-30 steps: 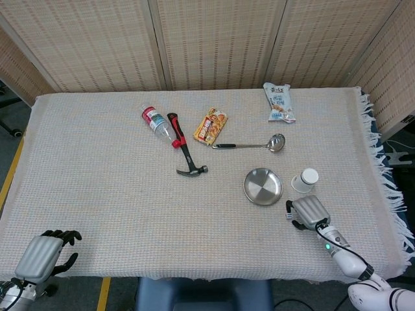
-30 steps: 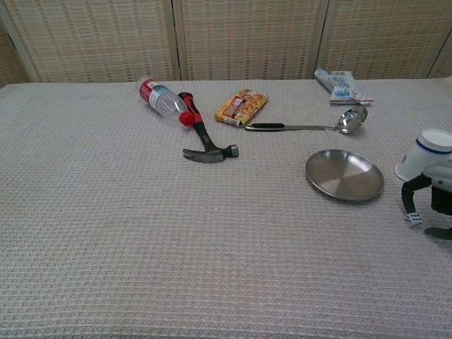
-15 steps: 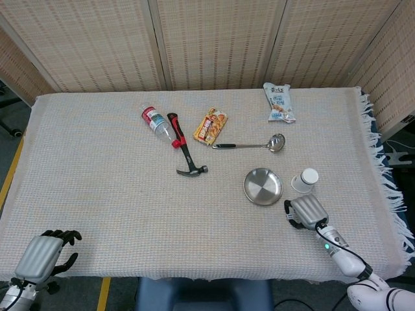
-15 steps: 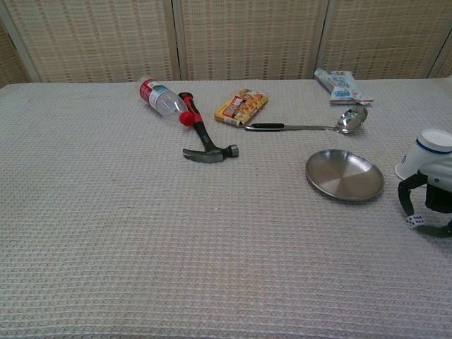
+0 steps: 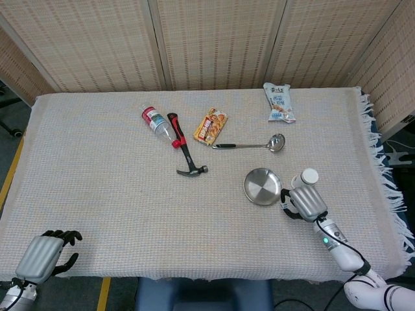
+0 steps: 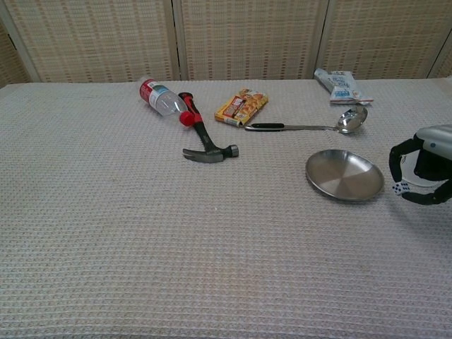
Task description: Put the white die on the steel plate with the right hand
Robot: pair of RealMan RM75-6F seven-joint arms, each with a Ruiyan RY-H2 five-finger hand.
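Since a second ago my right hand (image 6: 422,166) has lifted off the cloth and come in toward the steel plate (image 6: 345,174), carrying the white die (image 6: 400,188) with it. I hold the die pinched in my dark fingertips (image 6: 397,157), clear of the table, just beside the plate's right rim and not yet over it. In the head view my right hand (image 5: 306,202) now hides most of the white cup (image 5: 309,176) behind it; only the cup's top shows.

My left hand (image 5: 44,254) has stayed at the near left corner of the table (image 5: 97,194), fingers curled in and holding nothing, right at the table's front edge.

The plate lies flat with bare cloth all round it. Behind it lies the ladle (image 6: 311,124), apart from the rim, and well behind that a snack packet (image 6: 340,85) near the far edge. The hammer (image 6: 203,140), the bottle (image 6: 161,97) and the biscuit pack (image 6: 241,106) are well off to the left of the plate. To my right the fringed table edge (image 5: 382,175) is close.
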